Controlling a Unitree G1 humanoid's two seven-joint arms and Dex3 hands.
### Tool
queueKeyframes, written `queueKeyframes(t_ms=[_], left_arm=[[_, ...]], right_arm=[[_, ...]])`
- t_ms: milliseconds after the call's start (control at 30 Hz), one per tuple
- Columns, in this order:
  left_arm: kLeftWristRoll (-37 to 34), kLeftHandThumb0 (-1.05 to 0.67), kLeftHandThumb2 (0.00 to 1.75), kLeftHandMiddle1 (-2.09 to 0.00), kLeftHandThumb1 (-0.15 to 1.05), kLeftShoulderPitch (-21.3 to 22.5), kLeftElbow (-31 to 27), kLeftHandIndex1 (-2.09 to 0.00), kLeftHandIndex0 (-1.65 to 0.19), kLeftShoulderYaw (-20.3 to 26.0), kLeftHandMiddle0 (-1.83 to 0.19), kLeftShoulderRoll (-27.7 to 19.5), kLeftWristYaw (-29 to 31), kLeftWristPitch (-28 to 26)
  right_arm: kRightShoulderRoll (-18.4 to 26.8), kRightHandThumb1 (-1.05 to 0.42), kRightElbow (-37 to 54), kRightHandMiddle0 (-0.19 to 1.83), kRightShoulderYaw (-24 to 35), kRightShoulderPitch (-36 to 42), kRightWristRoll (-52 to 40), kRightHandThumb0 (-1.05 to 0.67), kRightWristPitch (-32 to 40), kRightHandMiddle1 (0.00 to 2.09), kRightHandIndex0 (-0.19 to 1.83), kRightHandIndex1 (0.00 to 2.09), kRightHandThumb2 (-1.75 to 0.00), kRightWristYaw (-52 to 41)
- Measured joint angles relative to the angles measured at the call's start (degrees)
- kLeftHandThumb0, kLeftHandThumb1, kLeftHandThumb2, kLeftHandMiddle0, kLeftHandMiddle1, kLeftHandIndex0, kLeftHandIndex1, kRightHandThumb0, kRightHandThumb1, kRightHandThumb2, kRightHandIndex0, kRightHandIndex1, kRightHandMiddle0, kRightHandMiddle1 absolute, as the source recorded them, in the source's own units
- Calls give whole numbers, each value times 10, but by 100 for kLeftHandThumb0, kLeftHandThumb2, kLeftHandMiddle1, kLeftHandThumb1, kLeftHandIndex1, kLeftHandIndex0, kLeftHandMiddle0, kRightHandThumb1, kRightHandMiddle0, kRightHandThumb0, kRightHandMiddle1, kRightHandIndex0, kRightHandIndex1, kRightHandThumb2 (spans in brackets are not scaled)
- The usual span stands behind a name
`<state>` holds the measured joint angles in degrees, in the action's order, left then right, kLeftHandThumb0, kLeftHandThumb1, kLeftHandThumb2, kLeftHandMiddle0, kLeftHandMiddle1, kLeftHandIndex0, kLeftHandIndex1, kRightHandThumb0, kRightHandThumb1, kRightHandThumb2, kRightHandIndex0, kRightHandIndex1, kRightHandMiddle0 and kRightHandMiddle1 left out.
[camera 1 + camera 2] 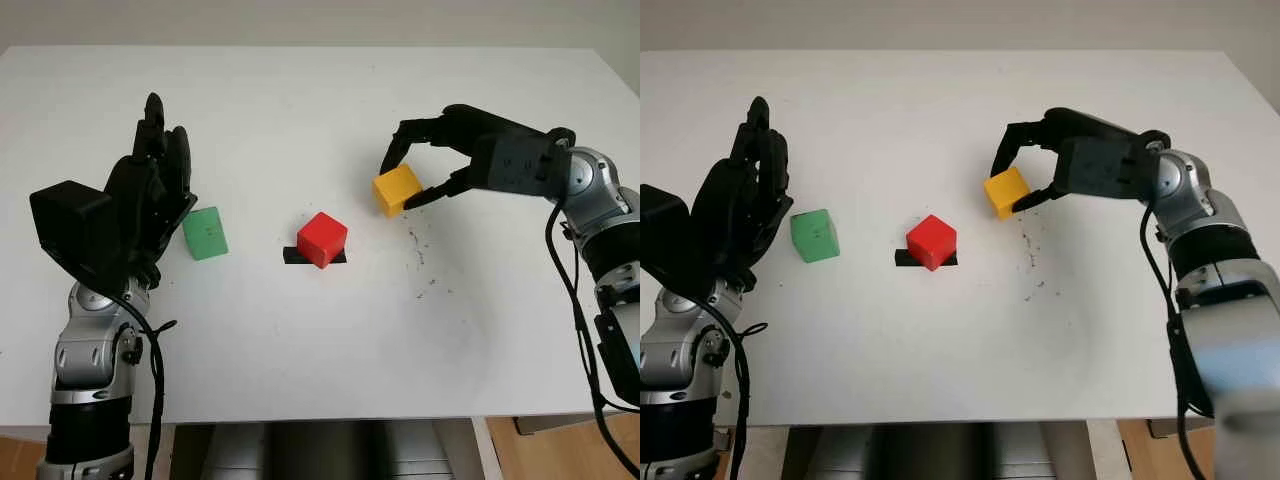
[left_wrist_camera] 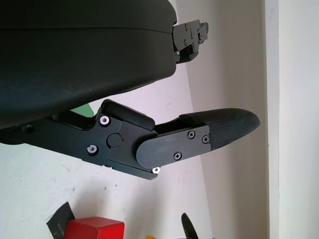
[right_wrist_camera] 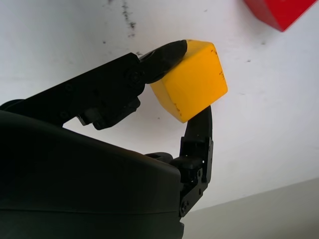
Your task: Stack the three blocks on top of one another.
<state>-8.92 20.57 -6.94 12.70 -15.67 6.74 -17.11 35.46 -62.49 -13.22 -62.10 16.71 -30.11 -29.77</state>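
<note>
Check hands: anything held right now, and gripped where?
Right hand pinches the yellow block by opposite side faces. Left hand is open, beside the green block.

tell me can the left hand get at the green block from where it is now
Probably yes. The left hand is open and sits right beside the green block, with bare table between them. The red block stands well off to the other side.

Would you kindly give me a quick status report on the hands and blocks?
Right hand shut on yellow block, right of centre. Left hand open, beside green block. Red block centred on black marker, unstacked. Path to it unobstructed.
</note>
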Motion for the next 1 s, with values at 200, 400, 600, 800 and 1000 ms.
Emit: queueKeyframes(t_ms=[200, 400, 600, 800, 1000], left_arm=[[0, -83, 67, 0, 105, 0, 0, 0, 19, 0, 19, 0, 4, 0], [0, -83, 67, 0, 105, -1, 0, 0, 19, 0, 19, 0, 3, 0], [0, -83, 67, 0, 105, -3, -1, 0, 19, 1, 19, 0, 2, -1], [0, -83, 67, 0, 105, -5, -3, 0, 19, 2, 19, 0, 0, -2], [0, -84, 66, 0, 105, -7, -8, 0, 19, 2, 19, 0, -1, -3]], right_arm=[[-21, -93, 74, 31, 26, 25, -49, -37, 47, 156, 26, 4, -6, -42], [-54, -98, 177, 15, 71, 45, -141, -32, 194, 176, 16, 1, -6, -104], [-83, -98, 279, 18, 91, 84, -198, -37, 315, 180, 13, 1, -6, -131], [-102, -96, 336, 24, 91, 108, -217, -38, 377, 183, 14, 2, -5, -148], [-104, -91, 313, 37, 70, 100, -206, -45, 377, 169, 16, 5, -5, -190]])
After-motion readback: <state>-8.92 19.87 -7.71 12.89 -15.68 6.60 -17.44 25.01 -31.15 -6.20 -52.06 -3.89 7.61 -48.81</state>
